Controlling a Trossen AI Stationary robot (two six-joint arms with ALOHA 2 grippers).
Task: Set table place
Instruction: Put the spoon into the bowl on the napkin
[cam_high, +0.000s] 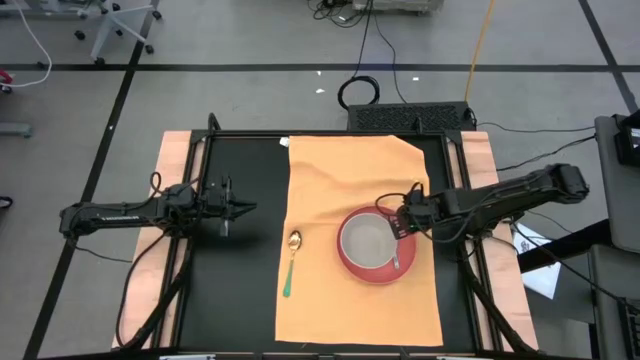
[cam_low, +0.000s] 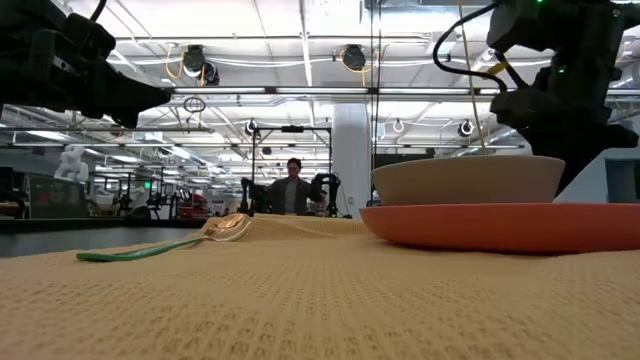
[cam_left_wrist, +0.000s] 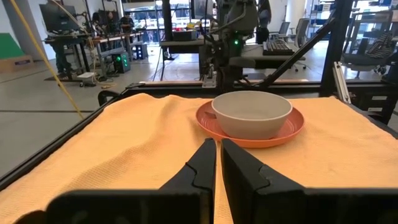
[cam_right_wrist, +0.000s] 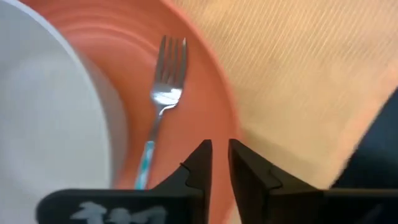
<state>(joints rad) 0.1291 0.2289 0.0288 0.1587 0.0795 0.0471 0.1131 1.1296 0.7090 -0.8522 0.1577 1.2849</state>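
The orange-tan mat (cam_high: 340, 180) lies spread on the black tabletop. A red plate (cam_high: 350, 268) rests on its right half and carries a pale bowl (cam_high: 368, 240). A fork (cam_right_wrist: 163, 93) with a teal handle lies on the plate's rim beside the bowl. A spoon (cam_high: 291, 262) with a green handle lies on the mat left of the plate. My right gripper (cam_high: 399, 226) hangs above the plate's right rim, pointing steeply down, fingers (cam_right_wrist: 221, 155) nearly together with nothing between them. My left gripper (cam_high: 248, 208) waits shut and level over the bare tabletop left of the mat.
Metal frame rails (cam_high: 455, 170) run along the table's sides. Bare black tabletop (cam_high: 240, 280) lies left of the mat. A person (cam_low: 293, 188) stands far back in the room beyond the table. Cables (cam_high: 360, 92) lie on the floor past the far edge.
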